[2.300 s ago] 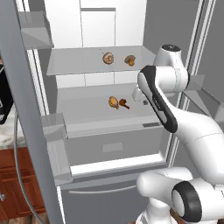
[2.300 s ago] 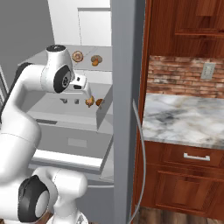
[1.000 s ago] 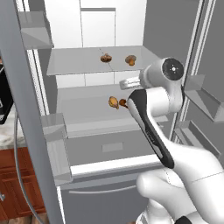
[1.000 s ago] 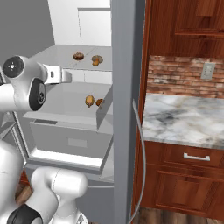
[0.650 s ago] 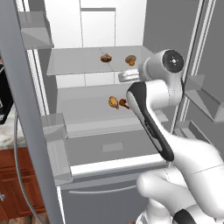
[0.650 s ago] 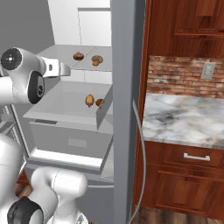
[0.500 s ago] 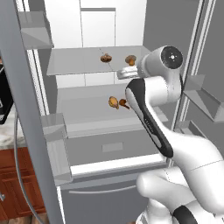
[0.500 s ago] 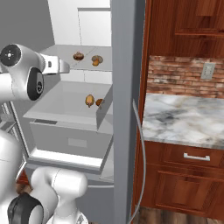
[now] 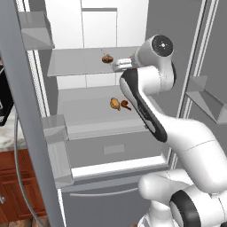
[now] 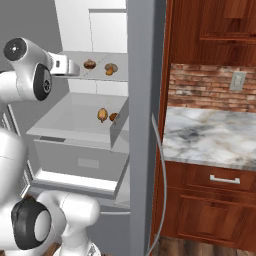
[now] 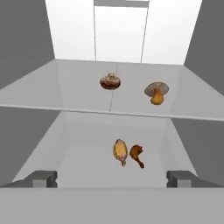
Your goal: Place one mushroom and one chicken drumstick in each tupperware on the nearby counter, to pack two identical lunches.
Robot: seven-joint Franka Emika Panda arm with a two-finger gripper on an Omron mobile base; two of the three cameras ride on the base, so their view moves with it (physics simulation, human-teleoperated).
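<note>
End effector (image 11: pixel 111 178) sits level with the fridge's upper shelf (image 11: pixel 52 83), its two tips spread wide apart with nothing between them. On that upper shelf rest two mushrooms: a dark round one (image 11: pixel 110 82) and, well to its side, a pale-capped one (image 11: pixel 156 92) lying tilted. On the lower shelf (image 11: pixel 83 148) lie two chicken drumsticks just beside each other, one golden (image 11: pixel 120 150) and one darker brown (image 11: pixel 137 154). Nothing stands between the tips and the food. From the right base view, the grey fridge door (image 10: pixel 145 125) stands edge-on between the fridge interior and the marble desk (image 10: pixel 210 137), which sits over reddish wood cabinets (image 10: pixel 210 210) below a brick backsplash (image 10: pixel 210 85).
</note>
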